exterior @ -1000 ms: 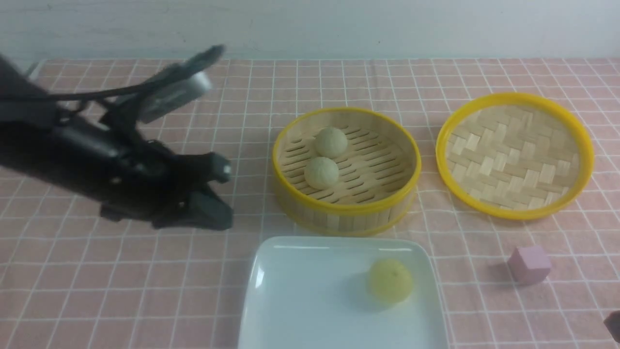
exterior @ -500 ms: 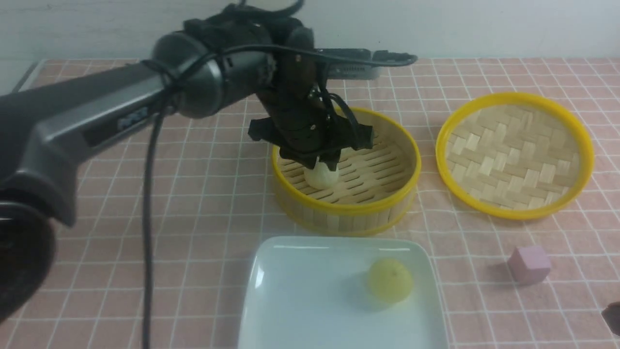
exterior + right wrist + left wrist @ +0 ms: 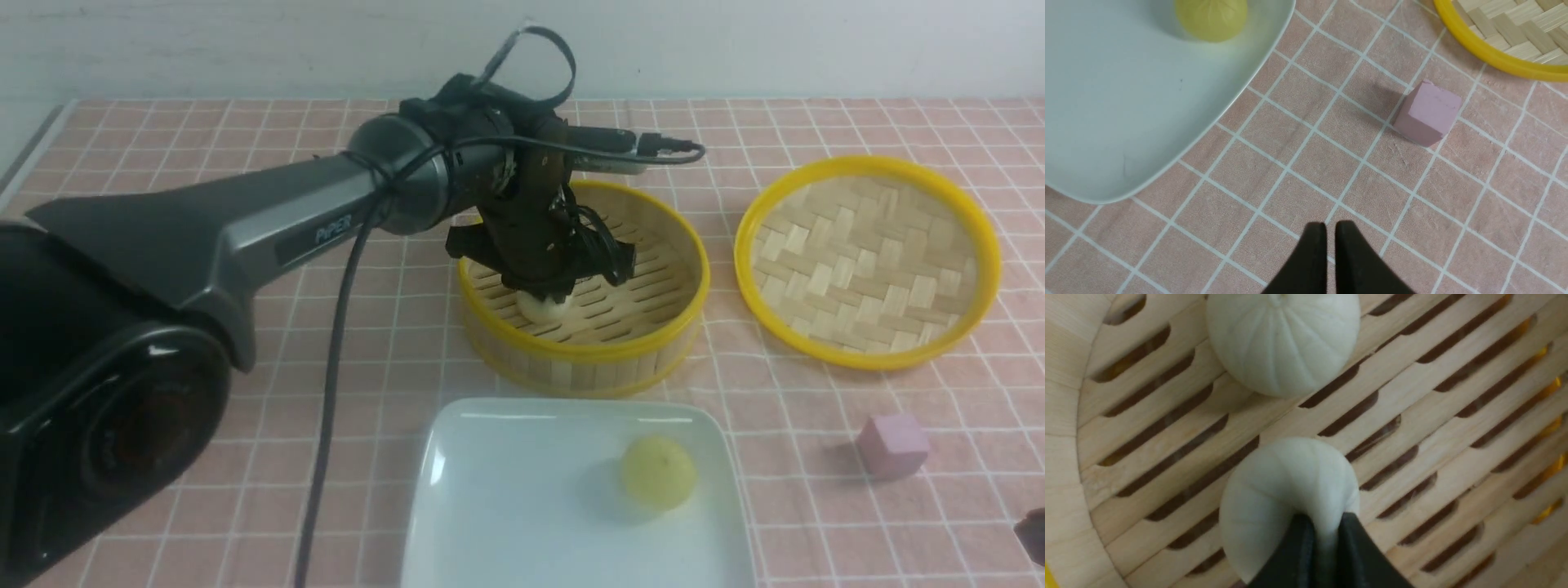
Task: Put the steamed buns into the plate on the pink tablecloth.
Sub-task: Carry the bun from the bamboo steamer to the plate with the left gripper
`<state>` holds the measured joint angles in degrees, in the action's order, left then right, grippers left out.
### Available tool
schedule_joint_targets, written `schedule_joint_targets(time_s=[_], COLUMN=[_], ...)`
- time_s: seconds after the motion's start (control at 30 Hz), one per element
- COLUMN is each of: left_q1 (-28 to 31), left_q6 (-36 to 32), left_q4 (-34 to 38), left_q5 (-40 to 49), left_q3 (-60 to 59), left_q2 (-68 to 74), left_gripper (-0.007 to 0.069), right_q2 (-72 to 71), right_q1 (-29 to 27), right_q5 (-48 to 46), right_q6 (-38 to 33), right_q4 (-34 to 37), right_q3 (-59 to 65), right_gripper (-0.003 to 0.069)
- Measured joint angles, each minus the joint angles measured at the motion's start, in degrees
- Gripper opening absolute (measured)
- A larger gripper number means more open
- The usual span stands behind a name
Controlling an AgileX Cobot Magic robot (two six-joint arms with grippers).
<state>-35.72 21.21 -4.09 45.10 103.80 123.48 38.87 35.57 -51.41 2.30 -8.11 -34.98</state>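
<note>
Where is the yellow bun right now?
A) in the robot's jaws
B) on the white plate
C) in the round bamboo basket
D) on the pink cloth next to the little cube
B: the yellow bun sits on the white plate. What the left gripper pinches in its jaws is a pale bun inside the steamer basket.

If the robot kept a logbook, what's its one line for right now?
left gripper: pinching beige bun in steamer basket | right gripper: shut over tablecloth | plate: holds yellow bun
</note>
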Motion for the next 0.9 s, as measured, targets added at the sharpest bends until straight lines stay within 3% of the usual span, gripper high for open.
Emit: schedule_joint_targets(time_s=[0.13, 0.4, 0.53, 0.77, 0.9], left_q1=[-0.03, -0.07, -0.07, -0.07, -0.07], left_q6=[-3.43, -14.02, -14.28, -15.78, -16.07], left_q4=[3.34, 6.26, 11.58, 22.83, 25.79], left_q5=[5.16, 24.53, 24.17, 12.18, 9.33], left_q3=[0.00, -2.75, -11.83, -24.61, -24.95], left_q2=[-5.40, -21.34, -22.56, -16.17, -13.58], left_gripper=[0.0027, 0.0027, 0.0029, 0.0055, 0.0140], right_q2=[0.00, 0.00, 0.00, 0.00, 0.00], right_q1=[0.00, 0.00, 0.00, 0.00, 0.00], right_q5=[-0.09, -0.12, -0.39, -0.51, -0.51], right_q6=[0.00, 0.00, 0.00, 0.00, 0.00], right_q4=[-0.06, -0.06, -0.06, -0.06, -0.06], right_q3=[0.00, 0.00, 0.00, 0.00, 0.00], right_gripper=[0.0027, 0.0041, 0.0045, 0.0050, 0.0052])
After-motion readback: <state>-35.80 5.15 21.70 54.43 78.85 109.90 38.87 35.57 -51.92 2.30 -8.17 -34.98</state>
